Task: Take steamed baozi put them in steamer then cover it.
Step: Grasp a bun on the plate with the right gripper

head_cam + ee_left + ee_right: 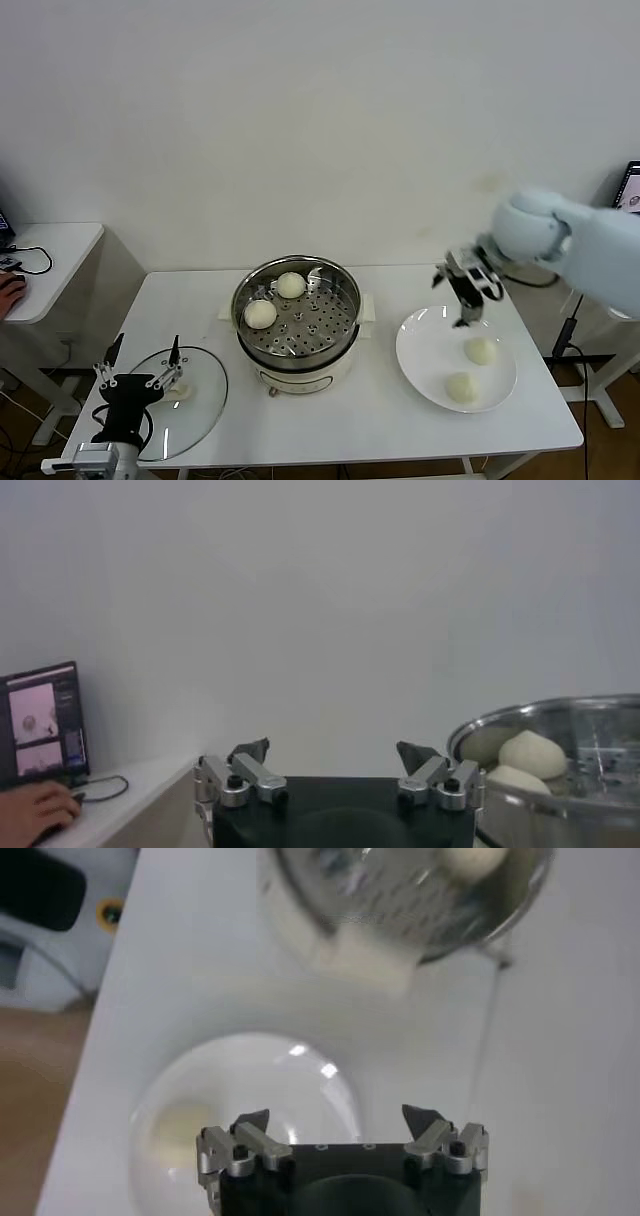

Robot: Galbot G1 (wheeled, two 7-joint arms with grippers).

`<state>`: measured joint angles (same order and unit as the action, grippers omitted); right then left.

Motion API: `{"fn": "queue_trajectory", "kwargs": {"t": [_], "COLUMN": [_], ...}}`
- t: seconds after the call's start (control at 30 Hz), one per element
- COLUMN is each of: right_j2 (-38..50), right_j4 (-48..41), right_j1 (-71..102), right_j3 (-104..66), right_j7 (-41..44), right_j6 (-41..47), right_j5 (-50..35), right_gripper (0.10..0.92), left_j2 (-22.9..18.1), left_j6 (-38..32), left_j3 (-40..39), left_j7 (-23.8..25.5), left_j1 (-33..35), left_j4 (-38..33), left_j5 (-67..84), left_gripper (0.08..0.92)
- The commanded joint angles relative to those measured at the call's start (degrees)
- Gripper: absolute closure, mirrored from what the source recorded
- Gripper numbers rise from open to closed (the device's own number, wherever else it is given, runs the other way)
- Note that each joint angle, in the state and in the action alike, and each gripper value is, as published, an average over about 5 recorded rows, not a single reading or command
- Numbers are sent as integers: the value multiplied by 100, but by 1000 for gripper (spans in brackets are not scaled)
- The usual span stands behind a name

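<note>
The steel steamer (297, 312) stands mid-table on its cream base and holds two baozi (291, 285) (260, 314) on the perforated tray. Two more baozi (481, 350) (461, 388) lie on the white plate (420, 345) at the right. My right gripper (466, 297) is open and empty, above the plate's far left edge; in its wrist view (335, 1116) it hangs over the plate (270, 1088) with one baozi (177, 1130) showing. The glass cover (195, 395) lies flat at the front left. My left gripper (140, 372) is open, parked over the cover; its wrist view (335, 752) shows the steamer (560, 740) nearby.
A side table (50, 265) with cables and a person's hand stands at the far left. The table's front edge is close to the cover and plate.
</note>
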<state>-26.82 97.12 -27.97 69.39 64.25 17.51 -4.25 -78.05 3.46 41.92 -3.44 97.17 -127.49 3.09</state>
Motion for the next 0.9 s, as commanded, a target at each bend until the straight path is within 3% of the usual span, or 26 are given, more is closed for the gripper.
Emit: {"fn": "queue_trajectory", "kwargs": {"t": [0.03,0.37,0.9], "right_j2": [893,600,-50], "right_j4": [293,-24,-773], "right_j1": [1808,3418,3584], "right_j3": [-1063,-2145,-2218], "right_j7": [92,-113,-282], "right_j6": [-296,-246,-171], "right_j5": [770,1203,1287], "right_gripper": [203,202,203], "left_j2": [-7,-31,-86], "left_j6": [-6,-11,-32], "left_j3": [-9,24,65], "left_j7": [-1,37,34], "left_j1": [3,33,65], "left_j4": [43,91,157], "left_j5": [-16,-66,-92], "left_gripper": [177,177,177]}}
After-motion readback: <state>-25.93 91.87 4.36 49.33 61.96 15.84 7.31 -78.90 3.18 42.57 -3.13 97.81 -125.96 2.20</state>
